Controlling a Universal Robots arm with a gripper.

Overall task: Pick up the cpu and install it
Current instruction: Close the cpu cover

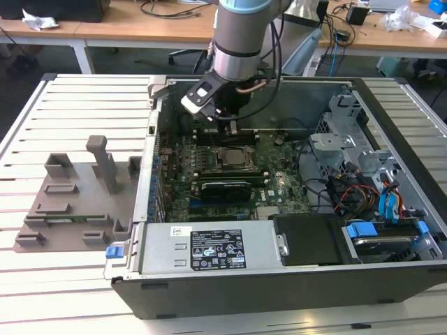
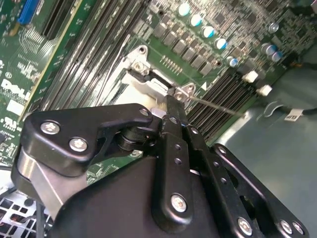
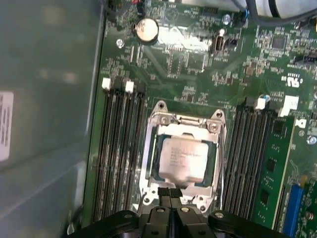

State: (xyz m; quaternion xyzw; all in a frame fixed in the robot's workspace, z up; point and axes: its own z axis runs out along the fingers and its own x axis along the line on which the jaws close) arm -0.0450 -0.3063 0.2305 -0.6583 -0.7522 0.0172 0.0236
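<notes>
exterior view: arm (image 1: 241,42) reaches into open case (image 1: 279,286) on slatted table (image 1: 84,98). pincer (image 1: 230,129) sits low over green board (image 1: 279,181), just beside the socket. cpu (image 1: 229,158) lies flat in socket, mid-board. grey fixture (image 1: 105,164) on table at the exterior view's left of case.

second wrist view: pincer (image 2: 173,101) tips pressed together, right at a corner of socket frame (image 2: 148,84); contact unclear. thin lever (image 2: 218,106) runs off from that corner.

first wrist view: cpu (image 3: 183,158) seated in socket frame (image 3: 148,163), silver top up, ram slots (image 3: 116,148) on both sides. pincer (image 3: 170,191) closed w/ nothing between tips, at frame edge, next to cpu.
</notes>
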